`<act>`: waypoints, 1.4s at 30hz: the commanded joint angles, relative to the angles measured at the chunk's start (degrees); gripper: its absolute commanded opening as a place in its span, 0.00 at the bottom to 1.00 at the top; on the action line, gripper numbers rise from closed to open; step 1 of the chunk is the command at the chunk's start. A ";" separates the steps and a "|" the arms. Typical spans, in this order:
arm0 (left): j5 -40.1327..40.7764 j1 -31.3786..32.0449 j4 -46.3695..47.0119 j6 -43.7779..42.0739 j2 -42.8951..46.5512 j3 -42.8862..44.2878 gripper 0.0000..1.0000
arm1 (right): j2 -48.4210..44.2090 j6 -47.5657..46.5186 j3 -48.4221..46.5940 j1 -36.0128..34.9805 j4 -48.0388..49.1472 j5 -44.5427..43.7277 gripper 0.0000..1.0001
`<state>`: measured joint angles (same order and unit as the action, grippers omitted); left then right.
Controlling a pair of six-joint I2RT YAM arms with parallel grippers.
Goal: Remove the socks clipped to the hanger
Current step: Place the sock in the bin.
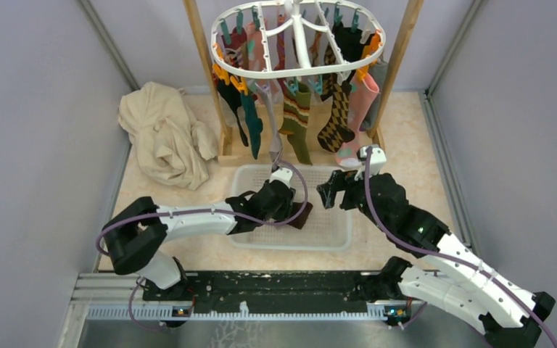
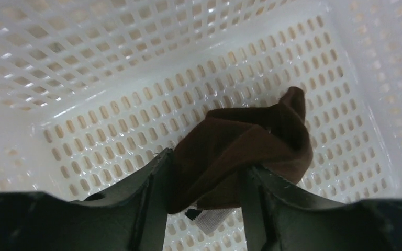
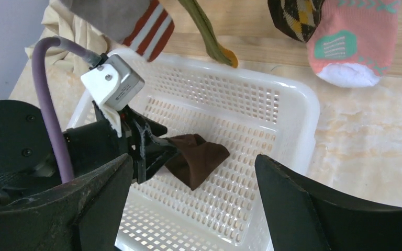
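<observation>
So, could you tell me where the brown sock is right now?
In the top view, the brown sock lies in the white basket, between the fingers of the left gripper.

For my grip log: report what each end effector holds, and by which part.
Right end effector: open, empty. Left end effector: jaws parted around one end of the brown sock lying in the basket; a grip cannot be confirmed.

no legible text, no labels, brands or numbers readable
</observation>
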<state>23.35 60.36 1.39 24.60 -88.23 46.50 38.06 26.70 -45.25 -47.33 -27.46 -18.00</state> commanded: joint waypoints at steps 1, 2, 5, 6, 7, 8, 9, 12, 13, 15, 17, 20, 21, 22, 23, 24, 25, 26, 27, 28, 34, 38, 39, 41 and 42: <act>-3.63 0.31 -2.67 2.23 -1.17 2.63 0.59 | -0.85 1.52 0.72 0.20 2.57 2.23 0.87; -3.74 0.36 -3.95 2.43 -0.91 2.91 0.65 | -0.99 1.51 0.84 0.22 2.35 2.38 0.87; -3.90 0.39 -6.94 2.13 0.72 3.66 0.99 | -1.41 0.79 0.96 0.21 1.79 3.16 0.87; -4.08 0.38 -7.99 2.12 1.35 3.97 0.99 | -1.41 0.53 0.96 0.22 1.68 3.87 0.87; -4.37 0.53 -8.87 2.10 2.12 4.29 0.99 | -1.41 0.48 1.07 0.22 1.71 5.17 0.87; -4.68 0.55 -9.73 2.00 2.95 4.56 0.99 | -1.38 0.40 1.31 0.20 1.83 6.35 0.87; -4.87 0.70 -10.68 1.84 3.77 4.89 0.99 | -1.14 0.48 1.65 0.21 1.92 7.56 0.87; -5.05 0.88 -14.49 2.43 6.68 5.97 0.99 | -0.14 1.66 2.58 0.18 1.52 11.60 0.87; -5.13 0.92 -15.69 2.73 7.73 6.11 0.99 | 0.16 2.14 2.95 0.20 1.35 13.17 0.87; -5.29 0.91 -17.85 3.17 10.60 6.37 0.99 | 0.71 3.14 3.82 0.22 0.36 15.03 0.86; -5.51 0.90 -20.17 3.99 13.01 6.69 0.99 | 1.02 4.31 4.55 0.22 -0.59 15.74 0.86; -6.22 0.90 -23.10 5.76 16.09 7.63 0.99 | 1.55 6.06 5.00 0.18 -2.34 15.42 0.86; -6.67 0.95 -23.59 6.36 16.94 7.78 0.99 | 1.71 6.59 4.88 0.19 -3.08 14.75 0.86; -6.69 0.91 -24.18 6.80 17.96 7.89 0.99 | 1.95 6.96 4.65 0.22 -3.78 14.04 0.86; -6.43 0.90 -24.50 7.00 18.67 7.86 0.99 | 2.27 7.32 4.11 0.22 -4.46 13.20 0.86; -6.40 0.90 -24.66 7.04 19.49 7.90 0.99 | 2.66 7.49 3.67 0.22 -5.06 12.33 0.86; -6.36 0.95 -24.53 6.81 20.11 7.84 0.99 | 3.02 7.49 3.22 0.20 -5.44 11.56 0.86; -6.32 0.95 -24.23 6.19 20.62 7.75 0.99 | 3.44 7.12 2.79 0.18 -5.63 10.85 0.87; -6.12 0.91 -24.01 5.44 20.90 7.65 0.99 | 4.10 6.53 2.27 0.17 -5.78 10.20 0.87; -5.56 0.91 -23.94 4.99 21.10 7.71 0.99 | 4.75 5.88 1.67 0.22 -5.96 9.50 0.87; -4.23 0.89 -23.83 1.80 20.80 8.44 0.99 | 10.26 3.02 -0.18 0.19 -5.66 9.26 0.87; -2.95 0.73 -24.19 3.82 19.95 7.83 0.99 | 11.03 3.75 1.04 0.21 -3.89 10.92 0.87; -3.05 0.77 -23.44 4.28 19.94 6.94 0.99 | 10.92 3.79 1.50 0.22 -3.49 11.04 0.87; -3.72 0.67 -21.70 5.00 19.71 6.03 0.99 | 10.81 3.78 1.98 0.27 -2.89 11.01 0.87; -4.18 0.64 -20.79 5.35 19.33 5.76 0.99 | 10.85 3.45 2.01 0.22 -2.82 10.72 0.87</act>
<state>19.14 60.99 -22.20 28.71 -68.29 52.99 49.52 31.07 -42.52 -47.33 -33.76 -7.38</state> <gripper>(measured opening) 0.989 0.867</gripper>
